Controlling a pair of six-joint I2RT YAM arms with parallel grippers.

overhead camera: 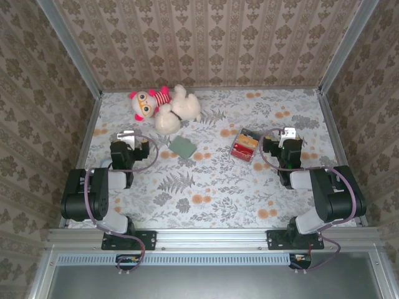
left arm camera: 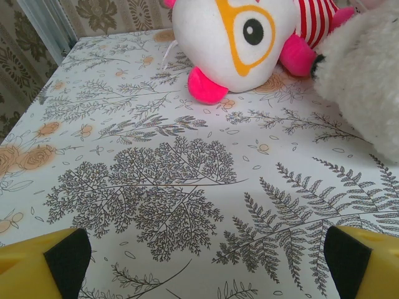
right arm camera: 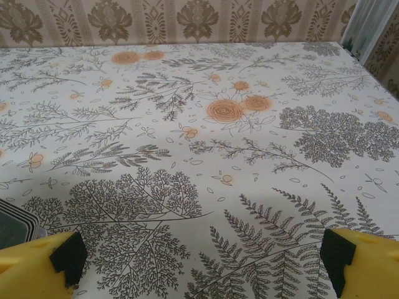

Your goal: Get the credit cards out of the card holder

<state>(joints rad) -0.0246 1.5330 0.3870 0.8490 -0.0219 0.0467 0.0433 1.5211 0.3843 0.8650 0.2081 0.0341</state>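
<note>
The card holder (overhead camera: pixel 182 147) is a flat grey-green square lying shut on the floral tabletop, just below the plush toys. The credit cards are in plain view, just left of my right gripper. My left gripper (overhead camera: pixel 128 134) rests low at the left, about a hand's width left of the card holder. Its yellow fingers (left arm camera: pixel 43 265) stand wide apart over bare table, so my left gripper (left arm camera: pixel 209 261) is open and empty. My right gripper (overhead camera: pixel 288 132) sits at the right side, well away from the card holder. In the right wrist view my right gripper (right arm camera: pixel 202 258) is open too, with nothing between its fingers (right arm camera: pixel 365 265).
A pink-and-white plush with orange glasses (overhead camera: pixel 146 103) (left arm camera: pixel 234 37) and a cream teddy (overhead camera: pixel 177 109) (left arm camera: pixel 368 81) lie at the back. A small clear box with red, yellow and dark cards (overhead camera: pixel 245 144) stands left of my right gripper. Patterned walls enclose three sides.
</note>
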